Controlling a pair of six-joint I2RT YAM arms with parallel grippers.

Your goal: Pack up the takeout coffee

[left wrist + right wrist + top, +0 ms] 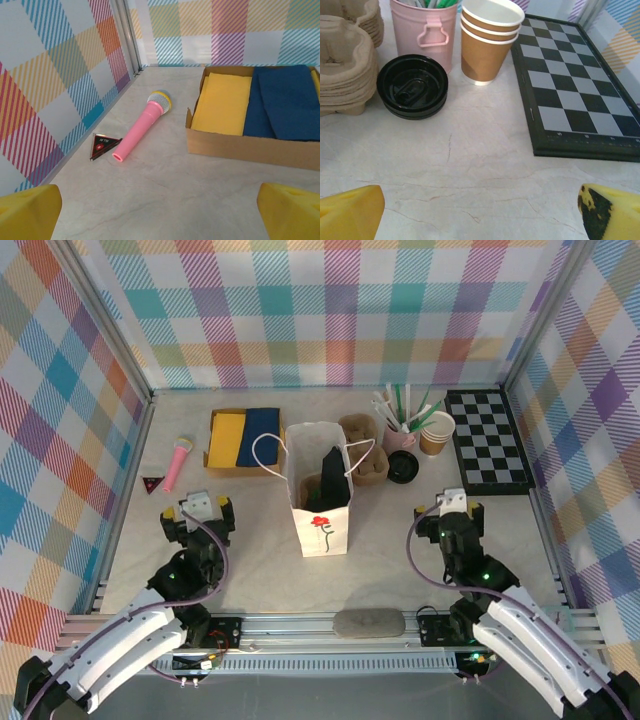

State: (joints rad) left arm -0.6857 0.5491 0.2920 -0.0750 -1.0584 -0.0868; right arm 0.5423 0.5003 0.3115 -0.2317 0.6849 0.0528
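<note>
1. Top view: the left fingers [170, 512] and right fingers [478, 505] stand released, on either side of a paper bag [320, 495]. The brown cups [436, 433] and black lids [403, 468] lie beyond the right fingers.
2. Left wrist: the fingers are spread wide, with a pink microphone [142, 125] ahead.
3. Right wrist: the fingers are spread wide. The cups stand ahead, well apart from them, with the lids to the left.

The bag [318, 502] stands in the middle of the bench [250, 540], with the box [243, 438] at its 11 o'clock, the microphone [178, 460] at the box's 9 and the triangle [151, 482] at the microphone's 8. The trays [365, 455] sit at the bag's 1 o'clock, the lids [403, 468] just beside them at 3, the straw cup [399, 433] at the lids' 12, the cups [436, 433] at its 3 and the chessboard [487, 440] at theirs. The left claw [199, 508] lies at the bag's 9, the right claw [450, 506] at its 3.
</note>
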